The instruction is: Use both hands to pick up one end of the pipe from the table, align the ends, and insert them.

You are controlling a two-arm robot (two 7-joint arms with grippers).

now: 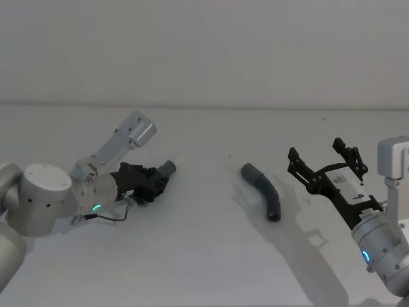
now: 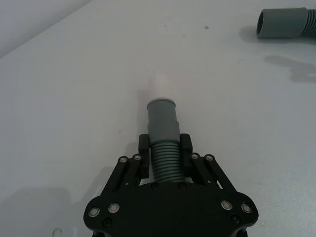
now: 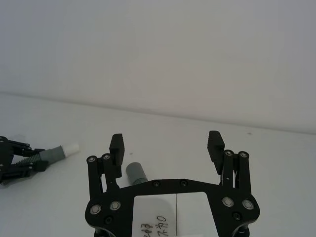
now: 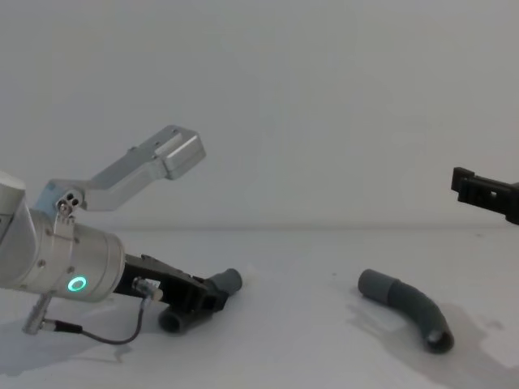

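Note:
My left gripper (image 1: 155, 181) is shut on the ribbed part of one dark-grey pipe piece (image 2: 163, 123), low over the white table (image 1: 204, 256) at the left. That piece's smooth cuff and white tip (image 2: 162, 88) stick out past the fingers (image 2: 143, 148). The other pipe piece (image 1: 263, 190) lies curved on the table right of centre, its open cuff end (image 2: 276, 22) facing left. My right gripper (image 1: 323, 158) hovers open to the right of that piece and holds nothing; in its wrist view the cuff (image 3: 136, 173) shows below the open gripper (image 3: 166, 144).
A plain pale wall (image 1: 204, 51) rises behind the table's far edge. A thin black cable (image 4: 97, 332) loops under the left wrist near the table.

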